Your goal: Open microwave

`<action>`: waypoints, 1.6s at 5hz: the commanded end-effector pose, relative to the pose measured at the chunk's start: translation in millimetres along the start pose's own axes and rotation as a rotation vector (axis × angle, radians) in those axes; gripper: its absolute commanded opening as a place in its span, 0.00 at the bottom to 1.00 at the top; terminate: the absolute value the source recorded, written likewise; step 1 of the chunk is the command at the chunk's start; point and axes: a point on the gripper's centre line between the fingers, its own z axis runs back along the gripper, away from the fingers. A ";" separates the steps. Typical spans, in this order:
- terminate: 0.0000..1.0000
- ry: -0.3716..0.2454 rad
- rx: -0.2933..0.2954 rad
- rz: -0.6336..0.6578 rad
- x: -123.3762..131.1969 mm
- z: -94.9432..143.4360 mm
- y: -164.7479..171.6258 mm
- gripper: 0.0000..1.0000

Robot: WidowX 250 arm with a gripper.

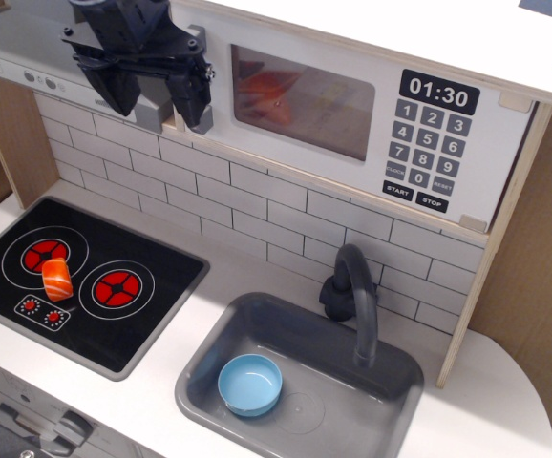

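1. White brick tiling backs a toy kitchen counter (505, 420), where a stove (85, 296) and a grey sink (295, 372) are set.
2. At the upper centre, under the top shelf, the microwave (352, 124) is mounted, its door shut and something orange dimly seen behind the window (300, 100).
3. At the door's left edge the gripper (157, 95) is held with fingers spread apart, nothing being pinched; the door handle is hidden behind the right finger.
4. The handle bar should be straddled squarely before the fingers are closed.
5. The door is probably hinged at the keypad (431, 143) side, so the pull is best made outward in an arc, not straight.
6. An orange piece (56, 279) on the stove and a blue bowl (250, 385) in the sink need not be disturbed.
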 end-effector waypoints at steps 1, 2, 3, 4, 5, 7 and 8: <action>0.00 -0.104 0.062 0.019 34.0 -9.7 11.9 1.00; 0.00 -0.096 0.051 0.031 46.5 -15.6 13.1 1.00; 0.00 -0.087 0.019 -0.003 45.6 -19.8 8.3 0.00; 0.00 -0.105 -0.006 -0.047 47.2 -20.8 7.2 0.00; 0.00 -0.141 -0.030 -0.068 46.5 -21.7 5.4 0.00; 0.00 -0.114 -0.059 -0.102 19.0 -18.0 0.7 0.00; 0.00 -0.090 -0.055 -0.107 -8.4 -3.9 -1.1 0.00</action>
